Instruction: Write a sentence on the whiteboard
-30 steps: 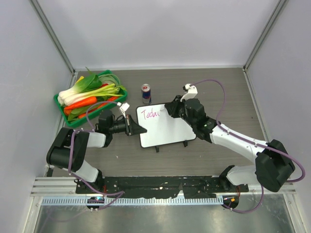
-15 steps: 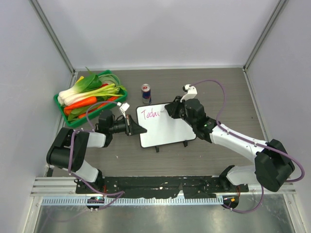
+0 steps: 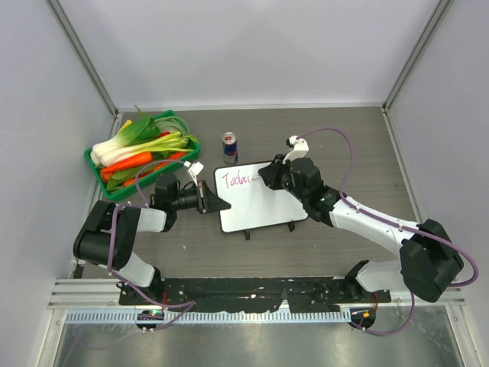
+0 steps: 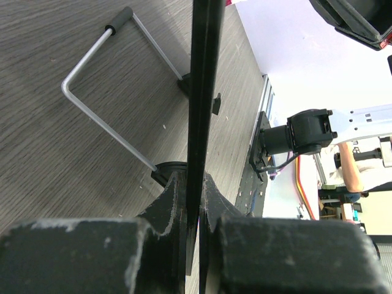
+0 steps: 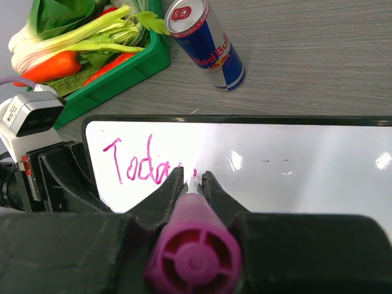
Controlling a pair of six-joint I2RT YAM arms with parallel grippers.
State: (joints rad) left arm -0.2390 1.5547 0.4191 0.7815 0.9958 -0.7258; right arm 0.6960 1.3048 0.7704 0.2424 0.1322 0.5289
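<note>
The whiteboard [image 3: 263, 205] stands propped at a slant on the table between the arms, also seen in the right wrist view [image 5: 294, 171]. The sentence [image 3: 235, 179] is pink writing reading "Toda" plus a partial stroke [image 5: 136, 164] at the board's upper left. My right gripper [image 3: 269, 174] [image 5: 193, 177] is shut on a pink marker [image 5: 193, 251], whose tip meets the board just right of the writing. My left gripper [image 3: 221, 205] [image 4: 196, 184] is shut on the whiteboard's dark left edge [image 4: 202, 73].
A green basket of vegetables [image 3: 114, 189] [image 5: 116, 82] stands at the far left. A Red Bull can [image 3: 229, 147] [image 5: 208, 46] stands upright just beyond the board's far edge. A bent wire foot [image 4: 98, 116] pokes out under the board.
My right gripper with the marker has crept slightly down, by the end of the pink word. The left gripper has not moved.
</note>
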